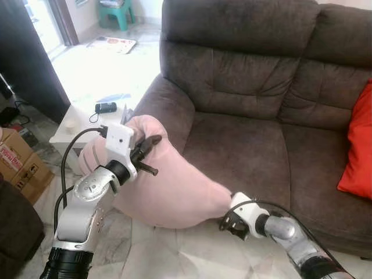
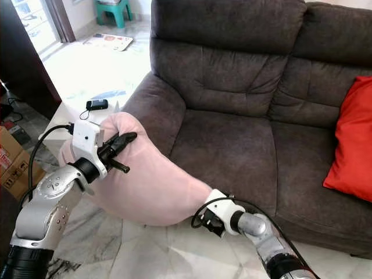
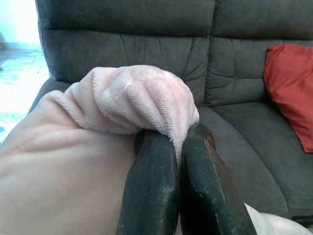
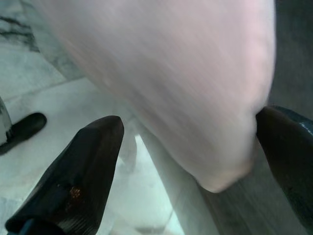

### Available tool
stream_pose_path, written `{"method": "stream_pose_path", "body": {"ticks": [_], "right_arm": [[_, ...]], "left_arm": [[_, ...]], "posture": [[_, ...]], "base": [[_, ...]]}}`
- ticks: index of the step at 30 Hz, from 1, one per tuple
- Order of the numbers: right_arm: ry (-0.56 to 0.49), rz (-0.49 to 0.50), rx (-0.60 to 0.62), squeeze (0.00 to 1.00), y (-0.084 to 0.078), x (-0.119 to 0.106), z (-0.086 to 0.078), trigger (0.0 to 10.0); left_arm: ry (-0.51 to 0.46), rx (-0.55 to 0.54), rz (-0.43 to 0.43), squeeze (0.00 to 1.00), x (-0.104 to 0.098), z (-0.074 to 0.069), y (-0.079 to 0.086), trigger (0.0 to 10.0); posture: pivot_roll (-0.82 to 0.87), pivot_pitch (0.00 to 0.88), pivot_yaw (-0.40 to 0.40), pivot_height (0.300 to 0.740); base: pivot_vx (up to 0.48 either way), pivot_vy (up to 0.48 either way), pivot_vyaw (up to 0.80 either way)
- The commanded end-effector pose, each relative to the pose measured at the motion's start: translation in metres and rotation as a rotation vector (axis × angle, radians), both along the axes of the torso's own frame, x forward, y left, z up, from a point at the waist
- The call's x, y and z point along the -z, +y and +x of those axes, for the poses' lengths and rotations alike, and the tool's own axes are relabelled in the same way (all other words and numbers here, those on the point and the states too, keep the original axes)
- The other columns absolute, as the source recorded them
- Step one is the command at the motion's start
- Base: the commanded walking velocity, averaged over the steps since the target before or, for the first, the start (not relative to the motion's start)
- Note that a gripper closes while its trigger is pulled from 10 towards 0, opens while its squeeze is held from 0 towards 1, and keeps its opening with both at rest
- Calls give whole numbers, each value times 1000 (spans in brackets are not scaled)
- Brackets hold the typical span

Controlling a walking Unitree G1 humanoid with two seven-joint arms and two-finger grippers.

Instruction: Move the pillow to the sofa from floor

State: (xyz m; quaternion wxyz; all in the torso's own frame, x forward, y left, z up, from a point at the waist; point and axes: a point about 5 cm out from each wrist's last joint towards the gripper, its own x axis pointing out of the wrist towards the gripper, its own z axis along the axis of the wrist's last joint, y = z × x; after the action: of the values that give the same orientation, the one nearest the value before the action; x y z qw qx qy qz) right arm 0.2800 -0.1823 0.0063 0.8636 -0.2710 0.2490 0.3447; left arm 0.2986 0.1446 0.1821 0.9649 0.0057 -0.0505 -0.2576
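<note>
Pillow (image 1: 168, 192) lifted beside the sofa (image 1: 244, 145)
Left gripper (image 1: 150, 146) pinches one corner; right gripper (image 4: 190, 161) gapes, unclamped; thin pinch may slip.

pale marble floor (image 1: 174, 250); white side table (image 1: 87, 110) at the armrest; green stool (image 1: 116, 13) by bright daylight

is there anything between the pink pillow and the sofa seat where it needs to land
Nothing visible blocks it. The seat cushion nearest the pink pillow is bare; the red cushion lies at the far end. The left hand pinches the pillow.
</note>
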Motion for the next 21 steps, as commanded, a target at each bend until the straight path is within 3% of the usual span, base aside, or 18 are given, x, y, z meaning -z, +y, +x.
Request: {"method": "stream_pose_path", "body": {"ticks": [1, 11, 12, 13, 21], "right_arm": [[20, -24, 11, 0, -3, 3, -1, 10000], [22, 12, 39, 0, 1, 8, -3, 10000], [17, 23, 46, 0, 2, 7, -3, 3882], [17, 28, 48, 0, 2, 7, -2, 0], [2, 32, 37, 0, 2, 4, 0, 0]], "left_arm": [[-135, 62, -21, 0, -30, -7, -8, 10000], [-138, 82, -28, 0, -34, -9, -9, 10000], [-136, 83, -28, 0, -34, -9, -9, 10000], [-136, 83, -27, 0, -34, -9, -9, 10000], [-129, 85, -24, 0, -33, -9, -10, 10000]], "posture": [[60, 35, -25, 740], [67, 40, -24, 740], [67, 40, -23, 740], [67, 40, -23, 740], [66, 41, -23, 740]], "base": [[0, 0, 0], [0, 0, 0], [0, 0, 0], [0, 0, 0], [0, 0, 0]]}}
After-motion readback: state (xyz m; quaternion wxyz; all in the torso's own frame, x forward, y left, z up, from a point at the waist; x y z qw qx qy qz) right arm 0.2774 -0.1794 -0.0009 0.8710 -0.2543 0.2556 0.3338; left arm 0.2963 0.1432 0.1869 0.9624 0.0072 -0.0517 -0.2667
